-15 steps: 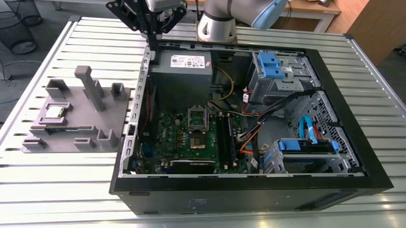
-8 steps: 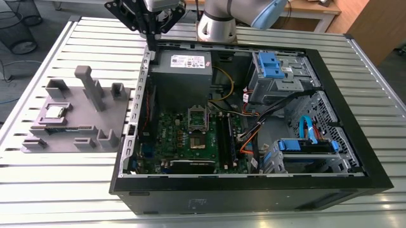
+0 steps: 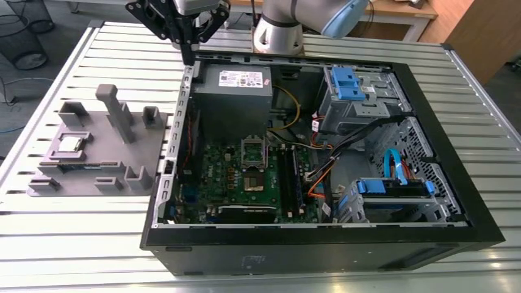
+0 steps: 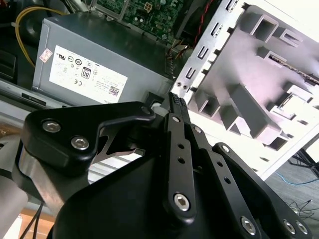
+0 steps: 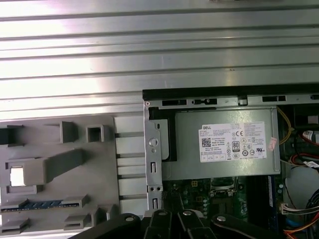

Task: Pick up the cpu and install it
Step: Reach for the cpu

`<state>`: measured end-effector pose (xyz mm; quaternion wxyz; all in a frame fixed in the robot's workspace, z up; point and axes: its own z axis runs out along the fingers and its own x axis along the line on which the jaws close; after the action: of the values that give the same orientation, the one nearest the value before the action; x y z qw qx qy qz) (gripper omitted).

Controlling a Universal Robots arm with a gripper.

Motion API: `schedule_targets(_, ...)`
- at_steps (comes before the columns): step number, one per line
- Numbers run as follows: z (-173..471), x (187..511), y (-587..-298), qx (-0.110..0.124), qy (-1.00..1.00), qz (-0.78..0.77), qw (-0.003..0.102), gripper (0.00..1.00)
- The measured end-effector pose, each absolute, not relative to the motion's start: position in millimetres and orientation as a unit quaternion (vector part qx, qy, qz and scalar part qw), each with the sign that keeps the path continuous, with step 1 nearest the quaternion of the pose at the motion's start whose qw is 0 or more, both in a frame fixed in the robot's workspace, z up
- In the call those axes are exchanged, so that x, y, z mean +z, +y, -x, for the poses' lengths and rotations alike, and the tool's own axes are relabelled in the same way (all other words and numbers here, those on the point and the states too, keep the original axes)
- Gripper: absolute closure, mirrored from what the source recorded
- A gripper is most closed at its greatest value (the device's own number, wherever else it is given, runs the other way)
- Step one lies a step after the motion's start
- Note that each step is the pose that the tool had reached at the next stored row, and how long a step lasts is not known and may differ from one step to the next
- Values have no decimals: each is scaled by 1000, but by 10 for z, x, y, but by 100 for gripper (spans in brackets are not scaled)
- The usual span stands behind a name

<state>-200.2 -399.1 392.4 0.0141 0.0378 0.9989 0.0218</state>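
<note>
- The gripper [image 3: 188,59] hung over the far corner of the computer case [image 3: 326,244] at the exterior view's left, its fingers [image 4: 177,134] clenched together on nothing
- The cpu [image 3: 70,144] lay flat in a pocket of the grey tray [image 3: 122,165] on the slatted table [image 3: 82,250], left of the case, well apart from the gripper
- The grey power supply [image 3: 232,91] sat inside the case, near the gripper
</note>
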Motion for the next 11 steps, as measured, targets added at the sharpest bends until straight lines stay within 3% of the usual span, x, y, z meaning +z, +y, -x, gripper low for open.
schedule_targets(11,2230,3916,-3994,22,999,-38,17,89)
